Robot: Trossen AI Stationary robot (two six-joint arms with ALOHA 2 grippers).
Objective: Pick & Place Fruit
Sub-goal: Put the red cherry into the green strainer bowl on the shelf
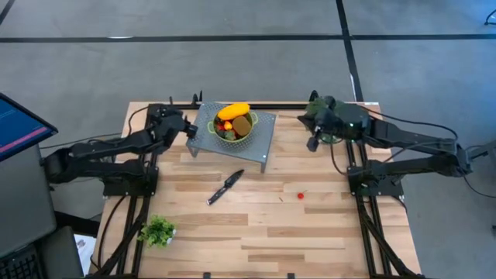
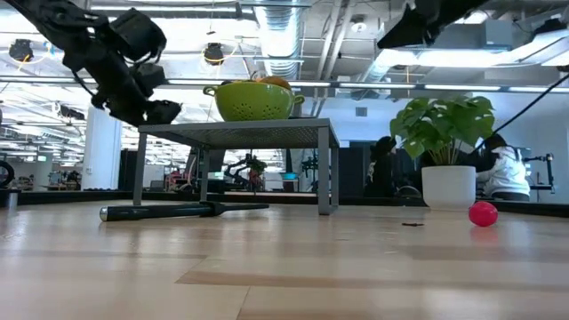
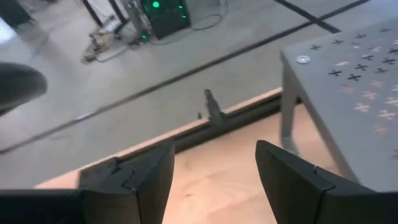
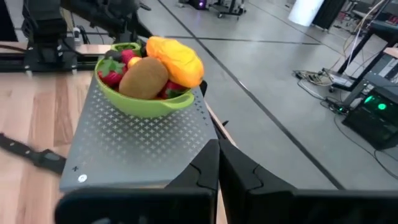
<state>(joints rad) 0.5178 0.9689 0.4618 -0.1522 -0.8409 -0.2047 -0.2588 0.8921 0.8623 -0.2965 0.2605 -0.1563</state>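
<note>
While its fingers [image 3: 146,180] stand well apart with nothing between them, the left gripper [image 1: 188,129] hangs in the air just beside the left edge of the grey perforated stand [image 1: 260,139]. The right gripper [image 1: 312,144] (its two fingers pressed together, holding nothing) is raised near the stand's right side, with a potted plant [image 2: 447,133] close behind that arm.

On the stand sits a green colander bowl [image 4: 146,107] full of fruit: a long yellow-orange piece [image 4: 177,57] on top, a brown kiwi [image 4: 144,78] against it, strawberries [image 4: 112,76] along the rim. One small red ball [image 1: 301,196] lies alone on the wooden table [image 1: 310,232], well apart from the stand, nearer the right arm's base. A black-handled knife [image 1: 225,187] lies in front of the stand, and a small leafy plant [image 1: 158,229] stands near the table's front left corner.
</note>
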